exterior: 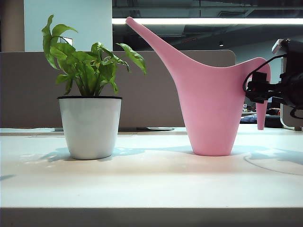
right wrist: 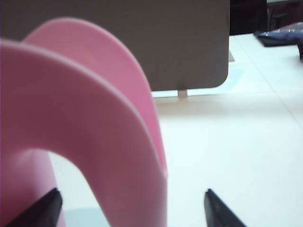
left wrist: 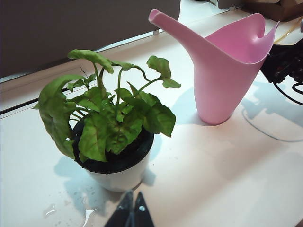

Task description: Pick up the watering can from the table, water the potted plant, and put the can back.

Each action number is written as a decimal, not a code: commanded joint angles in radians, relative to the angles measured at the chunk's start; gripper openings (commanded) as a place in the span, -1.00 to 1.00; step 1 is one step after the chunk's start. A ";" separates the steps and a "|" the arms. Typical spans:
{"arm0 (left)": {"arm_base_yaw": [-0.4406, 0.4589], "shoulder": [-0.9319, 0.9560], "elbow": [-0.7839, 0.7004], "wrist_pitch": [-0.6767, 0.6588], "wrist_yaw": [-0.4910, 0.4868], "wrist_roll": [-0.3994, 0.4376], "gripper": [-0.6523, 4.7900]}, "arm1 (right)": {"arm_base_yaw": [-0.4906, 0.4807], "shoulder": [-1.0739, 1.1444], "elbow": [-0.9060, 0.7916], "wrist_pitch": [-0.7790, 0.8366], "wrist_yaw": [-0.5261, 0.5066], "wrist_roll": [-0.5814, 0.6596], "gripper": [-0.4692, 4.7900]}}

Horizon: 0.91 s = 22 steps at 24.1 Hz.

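Observation:
The pink watering can [exterior: 210, 109] stands upright on the off-white table [exterior: 151, 184], spout pointing toward the potted plant [exterior: 90, 123] to its left. My right gripper [exterior: 258, 90] is at the can's curved handle on the right. In the right wrist view the handle [right wrist: 109, 142] passes between the fingers of the right gripper [right wrist: 131, 198], which stands open with a gap on each side. My left gripper [left wrist: 132, 210] is shut and empty, high above the table. The can [left wrist: 222, 80] stands behind and beside the plant [left wrist: 113, 123].
A grey-brown partition wall [exterior: 156, 90] runs along the back of the table. Water drops [left wrist: 52, 210] lie on the table beside the pot. A black cable [left wrist: 270, 132] trails over the table by the right arm. Dark items [right wrist: 279, 35] lie at the far back.

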 commanded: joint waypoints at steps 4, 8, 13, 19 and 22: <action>0.002 -0.003 0.005 0.006 0.007 0.000 -0.78 | 0.000 -0.014 -0.006 -0.008 -0.012 -0.001 0.67; 0.002 -0.003 0.005 0.006 0.007 0.000 -0.78 | -0.001 -0.048 -0.032 -0.008 -0.011 -0.021 0.67; 0.002 -0.003 0.005 0.006 0.007 0.000 -0.78 | -0.001 -0.126 -0.092 -0.009 -0.006 -0.074 0.67; 0.002 -0.002 0.005 0.008 0.007 0.000 -0.78 | -0.001 -0.319 -0.190 -0.026 0.033 -0.074 0.58; 0.002 -0.001 0.005 0.012 0.003 0.005 -0.78 | -0.001 -0.451 -0.205 -0.124 0.041 -0.074 0.16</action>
